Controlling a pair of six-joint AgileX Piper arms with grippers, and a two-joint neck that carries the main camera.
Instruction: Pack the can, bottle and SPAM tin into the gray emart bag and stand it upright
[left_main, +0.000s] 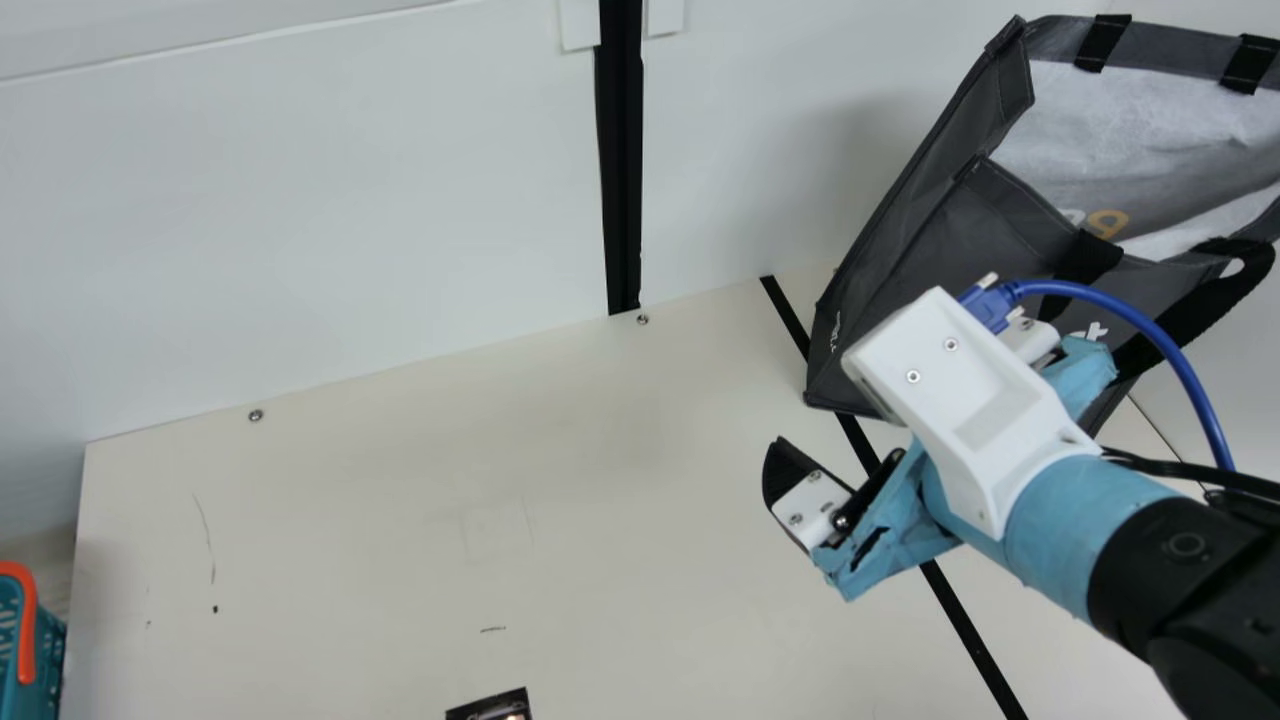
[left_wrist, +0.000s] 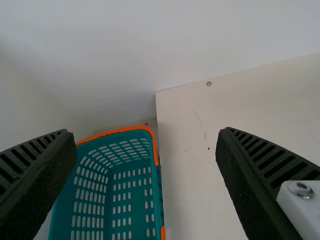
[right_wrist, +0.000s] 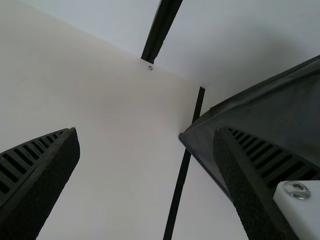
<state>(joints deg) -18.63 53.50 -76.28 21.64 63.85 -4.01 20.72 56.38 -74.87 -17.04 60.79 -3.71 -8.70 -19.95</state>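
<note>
Gray bag (left_main: 930, 260) sits on the table (left_main: 400, 500) by the wall (left_main: 350, 200), mouth open, likely parked there for loading. Right gripper (right_wrist: 146, 132) is near it, fingers apart, empty, probably spread to grab or steady; contact unclear. Left gripper (left_wrist: 145, 132): fingers apart, empty, near teal basket (left_wrist: 117, 131). Dark printed item (left_main: 492, 706) at main view's bottom edge, can't ID.

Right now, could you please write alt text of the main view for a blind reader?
A gray bag with an open mouth sits at upper right, on a cream table near a white wall; the right arm is partly in front of it. A teal basket is at the left edge, and a dark item, cut off, at the bottom.
</note>
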